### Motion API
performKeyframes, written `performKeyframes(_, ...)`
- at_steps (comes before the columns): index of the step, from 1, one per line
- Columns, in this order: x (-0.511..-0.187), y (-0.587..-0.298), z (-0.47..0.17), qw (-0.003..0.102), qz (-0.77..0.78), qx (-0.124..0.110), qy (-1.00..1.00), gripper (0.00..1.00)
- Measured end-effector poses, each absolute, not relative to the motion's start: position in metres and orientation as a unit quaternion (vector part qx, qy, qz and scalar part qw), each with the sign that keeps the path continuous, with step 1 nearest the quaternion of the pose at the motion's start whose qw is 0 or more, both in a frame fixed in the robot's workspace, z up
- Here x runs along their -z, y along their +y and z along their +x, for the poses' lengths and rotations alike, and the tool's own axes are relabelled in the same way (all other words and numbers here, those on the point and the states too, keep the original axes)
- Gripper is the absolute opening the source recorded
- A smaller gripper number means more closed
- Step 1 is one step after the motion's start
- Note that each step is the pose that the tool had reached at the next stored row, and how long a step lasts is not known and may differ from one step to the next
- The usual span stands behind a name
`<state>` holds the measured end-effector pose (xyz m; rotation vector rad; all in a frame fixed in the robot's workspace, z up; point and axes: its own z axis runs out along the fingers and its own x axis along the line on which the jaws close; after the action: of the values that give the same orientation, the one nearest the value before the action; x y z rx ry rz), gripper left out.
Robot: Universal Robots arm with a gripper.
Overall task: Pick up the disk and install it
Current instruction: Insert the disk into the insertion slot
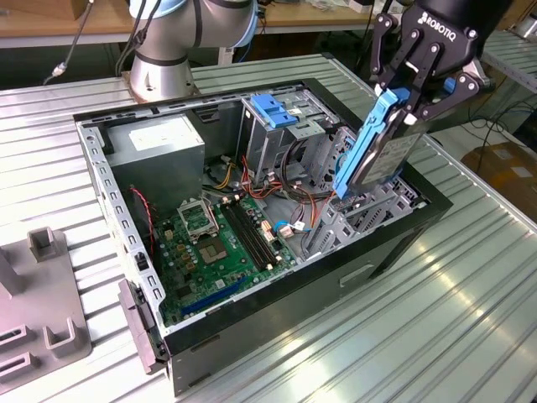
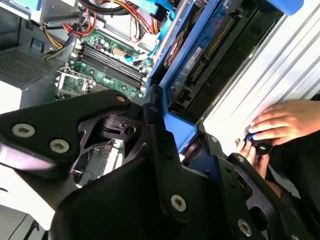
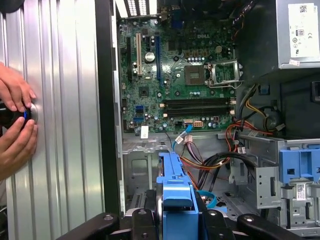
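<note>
Tilted as it was above the bay (image 1: pixel 379 206) at the exterior view's right end of the computer case (image 1: pixel 369 270), the disk (image 1: pixel 382 155) risked snagging the loose cables (image 1: pixel 306 206) beside it or jamming askew against the bay's walls. The pincer (image 1: pixel 417 99) was clamped narrowly on the disk's upper end, gripping it across its blue rails.

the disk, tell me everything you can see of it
The disk is a flat dark grey drive framed by blue plastic rails. It hangs on edge, tilted, clamped at its upper end by the claw, its lower end over the grey metal bay at the exterior view's right of the open computer case.
</note>
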<state>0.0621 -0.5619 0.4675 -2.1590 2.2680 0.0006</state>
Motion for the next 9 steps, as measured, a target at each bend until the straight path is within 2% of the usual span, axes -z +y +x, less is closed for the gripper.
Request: performKeyframes(9, -0.4597, -0.563, 0.0653, 0.005, -0.699, 0.0, 0.715, 0.37)
